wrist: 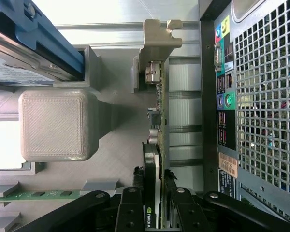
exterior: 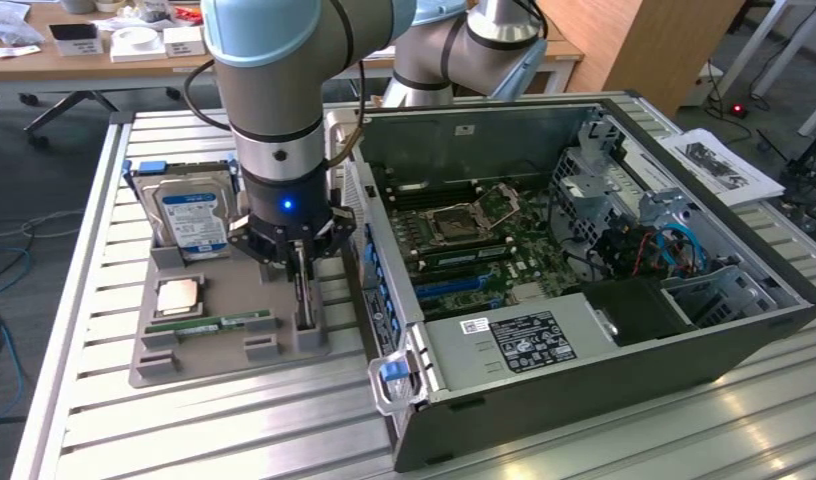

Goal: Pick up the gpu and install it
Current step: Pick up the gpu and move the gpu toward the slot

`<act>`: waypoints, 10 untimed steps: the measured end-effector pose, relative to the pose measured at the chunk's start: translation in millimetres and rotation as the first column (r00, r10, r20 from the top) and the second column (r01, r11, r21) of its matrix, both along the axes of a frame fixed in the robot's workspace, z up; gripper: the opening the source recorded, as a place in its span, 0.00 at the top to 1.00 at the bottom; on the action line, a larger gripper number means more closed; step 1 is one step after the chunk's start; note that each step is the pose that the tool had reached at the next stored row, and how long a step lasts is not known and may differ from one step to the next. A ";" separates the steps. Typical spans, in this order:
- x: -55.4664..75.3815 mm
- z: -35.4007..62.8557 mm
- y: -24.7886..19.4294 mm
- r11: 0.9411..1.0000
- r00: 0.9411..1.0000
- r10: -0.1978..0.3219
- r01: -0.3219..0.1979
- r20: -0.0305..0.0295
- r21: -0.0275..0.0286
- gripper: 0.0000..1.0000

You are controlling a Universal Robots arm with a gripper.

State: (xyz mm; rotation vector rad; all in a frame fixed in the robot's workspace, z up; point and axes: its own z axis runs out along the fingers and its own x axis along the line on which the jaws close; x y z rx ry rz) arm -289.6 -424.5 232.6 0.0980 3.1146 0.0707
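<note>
Pick-up step. Held gpu (wrist: pixel 152 164) in narrowed gripper (wrist: pixel 153 200), upright in slot at tray (exterior: pixel 201 365) edge beside computer case (exterior: pixel 582 400); not yet lifted.

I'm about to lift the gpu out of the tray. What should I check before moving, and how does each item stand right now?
1. Gripper shut on the gpu, fingers against both faces: ok.
2. gpu upright on edge in its tray slot: ok.
3. Hard drive apart from the gripper: ok.
4. RAM stick standing on edge in the tray, apart from the gpu: ok.
5. Case side open, board exposed: ok.
6. Blue slots on the board free of obstruction: cannot tell.
</note>
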 end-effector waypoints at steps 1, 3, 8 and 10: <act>0.0 0.0 0.0 1.000 1.000 0.000 0.000 0.000 0.000 0.73; 0.0 0.1 0.0 1.000 1.000 0.000 0.000 0.000 0.000 0.73; 0.0 7.2 0.0 1.000 1.000 0.000 0.000 0.000 0.000 0.73; 0.0 11.9 0.0 1.000 1.000 0.000 0.000 0.000 0.000 0.73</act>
